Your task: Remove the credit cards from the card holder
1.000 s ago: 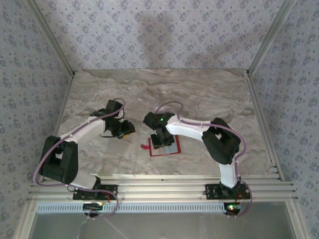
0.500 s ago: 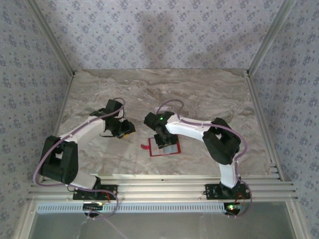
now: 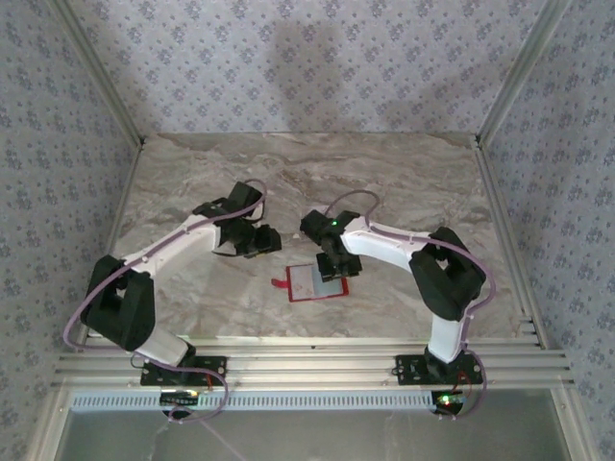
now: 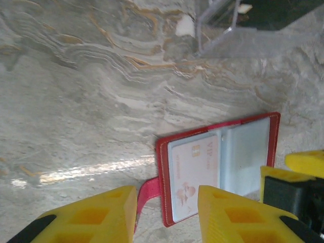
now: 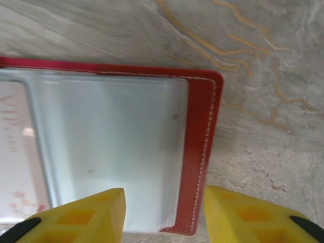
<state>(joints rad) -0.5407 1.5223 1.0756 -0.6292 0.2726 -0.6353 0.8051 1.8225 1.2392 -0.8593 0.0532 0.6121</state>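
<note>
The red card holder (image 3: 309, 282) lies open on the marble table, its little tab pointing left. A pale pink credit card (image 4: 194, 172) marked VIP sits in its left clear pocket; the same card (image 5: 11, 152) shows at the left edge of the right wrist view. The other pocket (image 5: 106, 147) looks greyish and clear. My left gripper (image 4: 164, 217) hovers open over the holder's tab side, nothing between its fingers. My right gripper (image 5: 164, 217) is open too, its yellow fingers on either side of the holder's right red edge (image 5: 201, 152).
A clear plastic piece (image 4: 217, 25) stands on the table beyond the holder in the left wrist view. Marble table (image 3: 404, 182) stretches bare toward the back and sides, bounded by metal rails and patterned walls. The two grippers (image 3: 261, 240) (image 3: 335, 267) are close together.
Both arms swung right and a little farther back. The left gripper came nearer the holder. The right gripper shifted to the holder's right edge, its jaws a bit wider, uncovering the pockets.
</note>
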